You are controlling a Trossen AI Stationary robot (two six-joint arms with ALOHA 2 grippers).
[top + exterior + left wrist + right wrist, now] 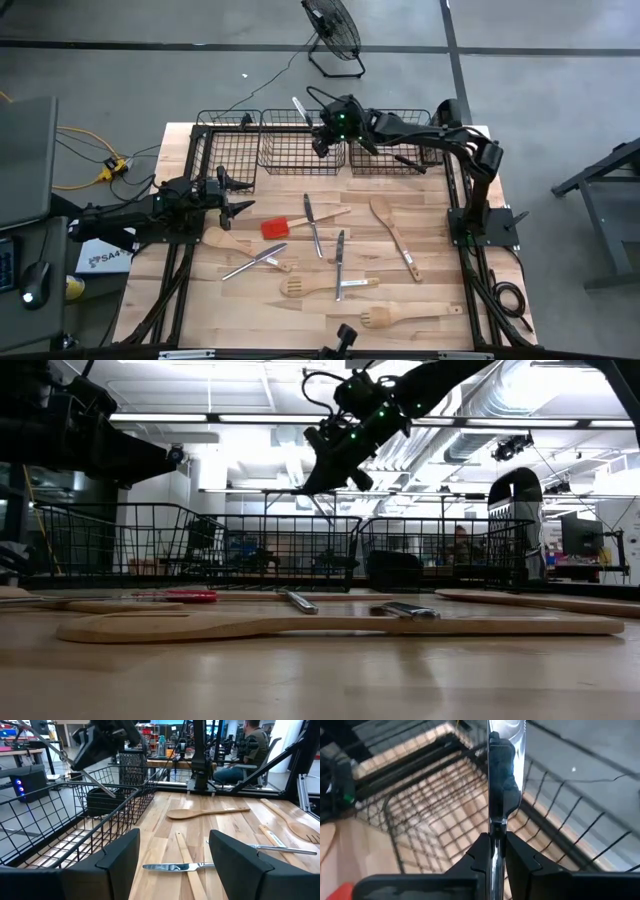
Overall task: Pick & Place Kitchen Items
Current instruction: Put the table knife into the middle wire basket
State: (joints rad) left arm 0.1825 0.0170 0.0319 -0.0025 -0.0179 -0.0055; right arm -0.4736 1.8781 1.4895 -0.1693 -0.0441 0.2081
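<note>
My right gripper [322, 138] is shut on a silver table knife [298, 108] and hangs in the air over the middle black wire basket [290, 160] at the table's far side; the low view shows it high up [322, 465]. Other kitchen items lie loose on the wooden table: a red-headed spatula [275, 228], three silver knives [312, 225] [340, 262], wooden spoons [390, 235] and slotted wooden spatulas [320, 287]. My left gripper [235, 195] waits open and level at the table's left, with nothing between its fingers [172, 845]. My right gripper pinches the knife's narrow near end [493, 832] between its two fingers. The knife lies across the fingers, and its wider part [502, 770] sticks out beyond them. It slants up toward the far left, lifted clear above the basket [445, 790].
Three black wire baskets stand in a row along the far edge: left [225, 150], middle and right [395, 155]. A floor fan [335, 35] stands beyond the table. A person sits in the room behind [252, 745].
</note>
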